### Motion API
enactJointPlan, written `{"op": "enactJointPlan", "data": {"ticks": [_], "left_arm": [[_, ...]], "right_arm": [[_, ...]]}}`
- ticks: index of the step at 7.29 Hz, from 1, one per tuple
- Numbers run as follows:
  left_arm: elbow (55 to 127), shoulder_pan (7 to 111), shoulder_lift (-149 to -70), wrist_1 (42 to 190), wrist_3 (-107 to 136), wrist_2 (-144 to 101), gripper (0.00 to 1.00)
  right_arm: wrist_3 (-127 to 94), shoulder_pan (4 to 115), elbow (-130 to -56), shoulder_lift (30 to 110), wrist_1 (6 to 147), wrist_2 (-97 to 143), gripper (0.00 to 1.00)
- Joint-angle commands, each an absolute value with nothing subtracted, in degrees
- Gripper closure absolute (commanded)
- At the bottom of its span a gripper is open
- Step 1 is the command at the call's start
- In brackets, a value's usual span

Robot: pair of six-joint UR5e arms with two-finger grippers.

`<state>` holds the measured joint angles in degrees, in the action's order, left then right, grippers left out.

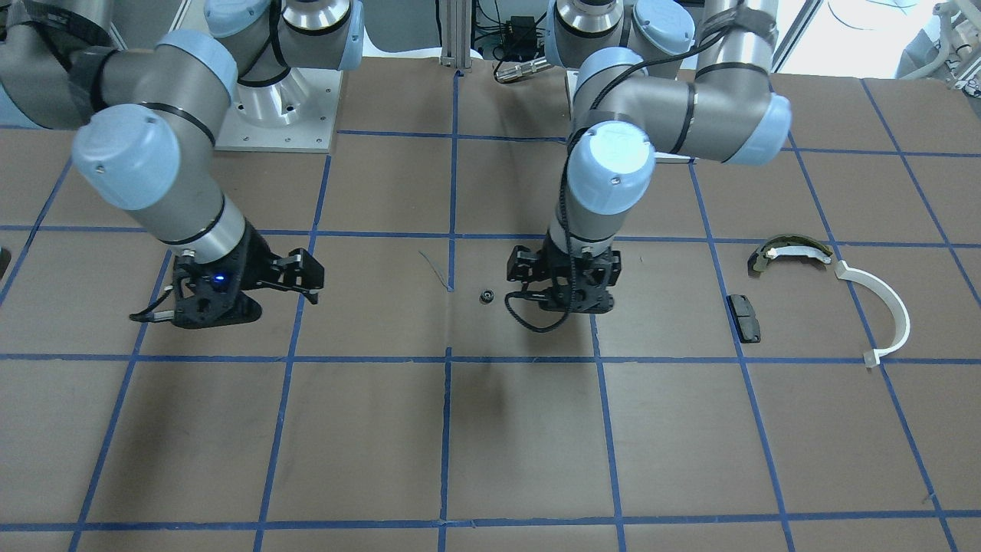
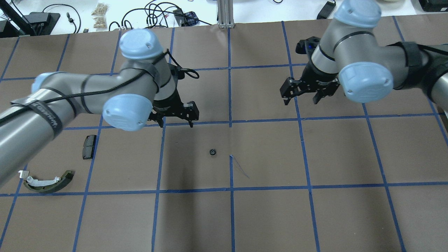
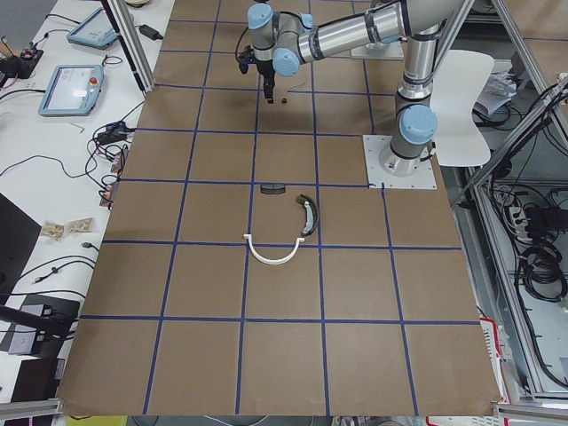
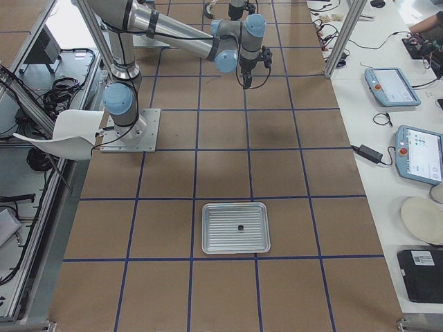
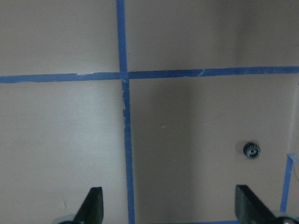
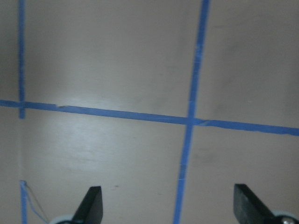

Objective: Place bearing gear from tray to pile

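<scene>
Midway between the ends of the counter (image 2: 266, 217), small black toothed bearing gear (image 2: 212, 151) is lying loose. Left gripper (image 2: 177, 122) is hovering near it, jaws apart, empty; right gripper (image 2: 300, 101) likewise. Left needs centring over gear before dropping.

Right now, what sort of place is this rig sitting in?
Probably a robotics lab cell: brown table gridded with blue tape, two grey-and-pale-blue robot arms bolted onto it, blue-framed touchscreen pendants on white side benches.
</scene>
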<state>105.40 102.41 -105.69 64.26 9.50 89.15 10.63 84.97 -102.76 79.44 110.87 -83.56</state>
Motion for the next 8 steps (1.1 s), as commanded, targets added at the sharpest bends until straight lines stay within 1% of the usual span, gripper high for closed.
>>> {"op": "enactJointPlan", "data": {"ticks": [1,4,6,7,8], "left_arm": [[106.5,109.2,-111.9,56.6,17.0,88.7,0.0],[108.2,111.6,-113.1,54.8,15.9,89.2,0.0],[108.5,111.6,-113.9,54.8,16.0,89.4,0.27],[108.3,111.6,-114.2,54.8,16.0,89.5,0.42],[108.2,111.6,-114.6,54.8,16.0,89.5,0.52]], "right_arm": [[23.8,73.0,-102.7,80.4,109.9,-88.0,0.0],[46.9,55.5,-102.4,79.7,111.0,-92.5,0.0],[57.6,47.5,-99.2,76.6,111.9,-92.7,0.0],[61.3,45.0,-96.4,73.2,112.1,-92.6,0.0],[67.0,43.1,-93.0,68.3,113.5,-92.5,0.0]]}}
